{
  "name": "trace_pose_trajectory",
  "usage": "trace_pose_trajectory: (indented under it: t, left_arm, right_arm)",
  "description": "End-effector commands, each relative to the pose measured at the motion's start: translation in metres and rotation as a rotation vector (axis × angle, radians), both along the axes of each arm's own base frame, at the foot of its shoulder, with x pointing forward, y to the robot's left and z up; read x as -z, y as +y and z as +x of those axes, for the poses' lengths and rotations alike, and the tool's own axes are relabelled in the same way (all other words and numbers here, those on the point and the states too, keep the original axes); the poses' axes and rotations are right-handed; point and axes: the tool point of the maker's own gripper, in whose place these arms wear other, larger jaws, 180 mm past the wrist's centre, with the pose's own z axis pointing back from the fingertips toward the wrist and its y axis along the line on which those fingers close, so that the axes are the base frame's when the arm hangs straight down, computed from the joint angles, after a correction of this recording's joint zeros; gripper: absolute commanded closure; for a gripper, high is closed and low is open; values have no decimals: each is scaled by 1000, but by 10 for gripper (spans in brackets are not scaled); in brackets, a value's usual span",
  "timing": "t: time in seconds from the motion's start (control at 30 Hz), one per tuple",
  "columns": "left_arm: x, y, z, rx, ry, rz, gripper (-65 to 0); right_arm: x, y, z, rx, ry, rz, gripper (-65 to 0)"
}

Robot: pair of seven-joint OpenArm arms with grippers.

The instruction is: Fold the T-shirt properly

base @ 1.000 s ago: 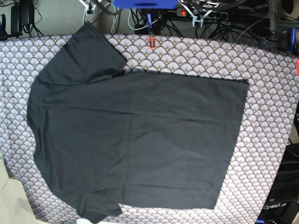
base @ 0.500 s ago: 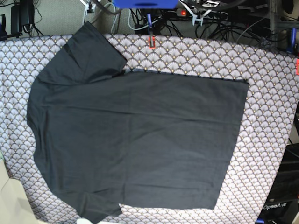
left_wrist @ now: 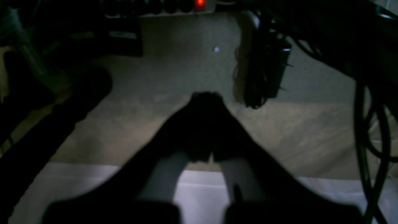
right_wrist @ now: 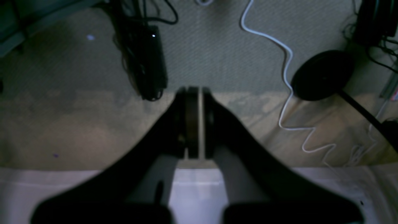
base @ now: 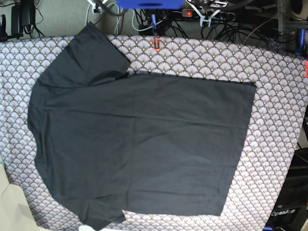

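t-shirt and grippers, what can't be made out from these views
- T-shirt, base view: the lower sleeve is cut off by the bottom edge, and which face is up cannot be told.
- Left gripper, left wrist view: dark and blurred, but the jaws look shut.
- Right gripper, right wrist view: jaws look shut on nothing; it faces the floor, so the shirt is out of view.
- Only parts of both arms show in the base view.

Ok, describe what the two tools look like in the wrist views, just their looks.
Both are dark. The left tool shows as a nearly black, blurred silhouette: two fingers widening from narrow tips to a broad base, with paler grey inner faces lower down. The right tool has the same tapered black shape, with flat pads visible between the tips and grey inner faces. No markings or cables on either can be made out.
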Motion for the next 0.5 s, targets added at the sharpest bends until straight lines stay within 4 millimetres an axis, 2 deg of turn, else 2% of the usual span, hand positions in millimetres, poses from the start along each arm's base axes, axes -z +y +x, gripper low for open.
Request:
trace_pose_trajectory:
  t: [0.0, 0.13, 0.17, 0.27, 0.37, 0.47]
  left_arm:
    - [-2, 11, -30, 2, 30, 15, 0]
    - [-12, 39, -64, 20, -71, 47, 0]
    - [-16, 51, -75, 21, -83, 60, 0]
    - [-30, 67, -110, -21, -108, 14, 0]
    - [-49, 93, -128, -218, -193, -8, 0]
    - [-71, 124, -125, -441, -332, -26, 0]
  right_arm:
    - [-5, -11, -36, -2, 51, -13, 0]
    - [-24, -43, -84, -28, -19, -63, 0]
    - [-31, -51, -96, -34, -41, -76, 0]
    - [-57, -73, -130, -69, -120, -106, 0]
    - [-86, -84, -143, -110, -257, -117, 0]
    - [-121, -92, -147, -153, -416, -126, 0]
